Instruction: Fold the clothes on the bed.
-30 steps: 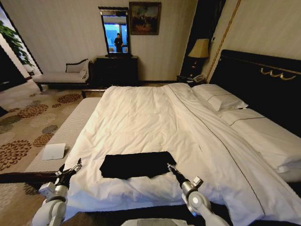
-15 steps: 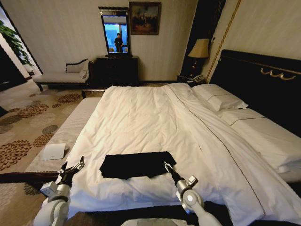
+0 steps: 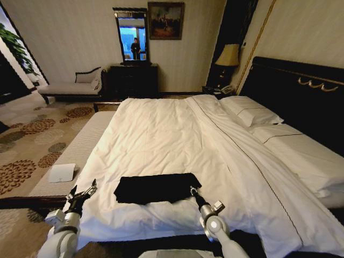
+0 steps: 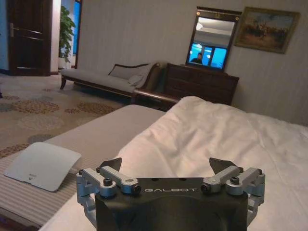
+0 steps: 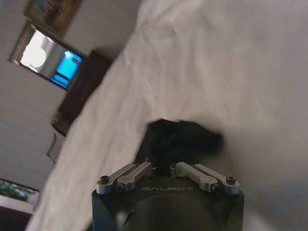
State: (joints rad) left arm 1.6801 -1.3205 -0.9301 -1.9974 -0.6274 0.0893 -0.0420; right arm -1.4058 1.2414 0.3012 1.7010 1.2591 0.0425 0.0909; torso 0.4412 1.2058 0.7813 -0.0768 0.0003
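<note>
The black T-shirt (image 3: pixel 156 187) lies on the bed (image 3: pixel 161 134), near the side edge closest to the robot, already folded into a flat, wide rectangle on the white duvet. No lettering is visible on it.

The right gripper (image 3: pixel 192 191) is at the shirt's right corner nearest the robot. In the right wrist view the fingers (image 5: pixel 139 169) are drawn close together w/ only a narrow gap, and the black cloth (image 5: pixel 180 139) sits directly in front of the tips. I cannot tell if a bit of fabric is pinched between them or if they only touch it.

The left gripper (image 3: pixel 82 191) hovers at the bed's foot, well apart from the shirt. Its fingers (image 4: pixel 110 163) are spread wide, holding nothing.

On the striped bench (image 3: pixel 75 153) beside the bed, left side, lies a flat white object (image 3: pixel 61 172). Farther back stand a pale chaise lounge (image 3: pixel 72 86) and a dark dresser (image 3: pixel 133 79) w/ a mirror (image 3: pixel 131 36) above it. The pillows (image 3: pixel 250 113) rest by the dark headboard (image 3: pixel 295 91) on the right.
</note>
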